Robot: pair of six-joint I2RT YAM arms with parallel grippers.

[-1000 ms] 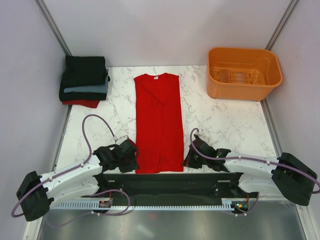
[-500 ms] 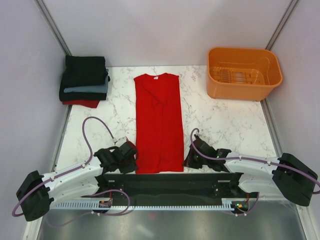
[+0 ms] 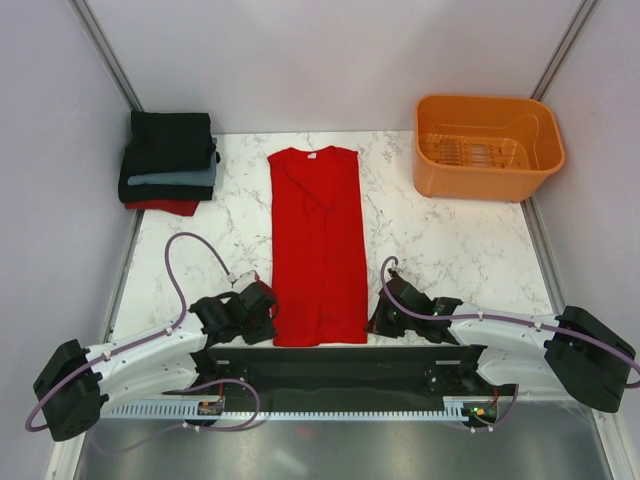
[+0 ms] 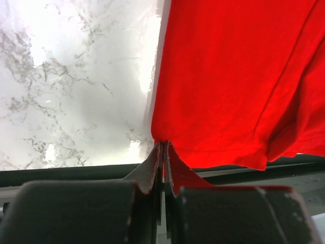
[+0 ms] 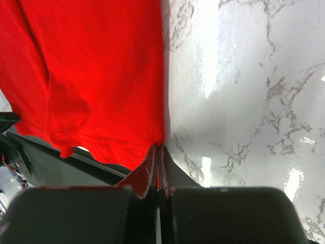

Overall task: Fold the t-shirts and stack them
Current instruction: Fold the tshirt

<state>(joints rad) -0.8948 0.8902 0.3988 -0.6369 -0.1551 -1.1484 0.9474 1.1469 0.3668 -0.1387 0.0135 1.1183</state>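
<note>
A bright red t-shirt [image 3: 318,240] lies on the marble table as a long narrow strip, sleeves folded in, collar at the far end. My left gripper [image 3: 268,312] is shut on its near left corner; the left wrist view shows red cloth [image 4: 238,76] pinched between the closed fingertips [image 4: 154,160]. My right gripper [image 3: 374,318] is shut on the near right corner; the right wrist view shows the red cloth [image 5: 101,76] pinched the same way. A stack of folded shirts [image 3: 168,160], black over slate-blue, black and red, sits at the far left.
An orange plastic basket [image 3: 487,147] stands at the far right. Grey walls close in the table on three sides. The black base rail [image 3: 340,365] runs along the near edge just below the shirt's hem.
The left gripper has closed on the hem corner. The shirt's near left corner has stayed in about the same place. The right arm has not visibly moved.
</note>
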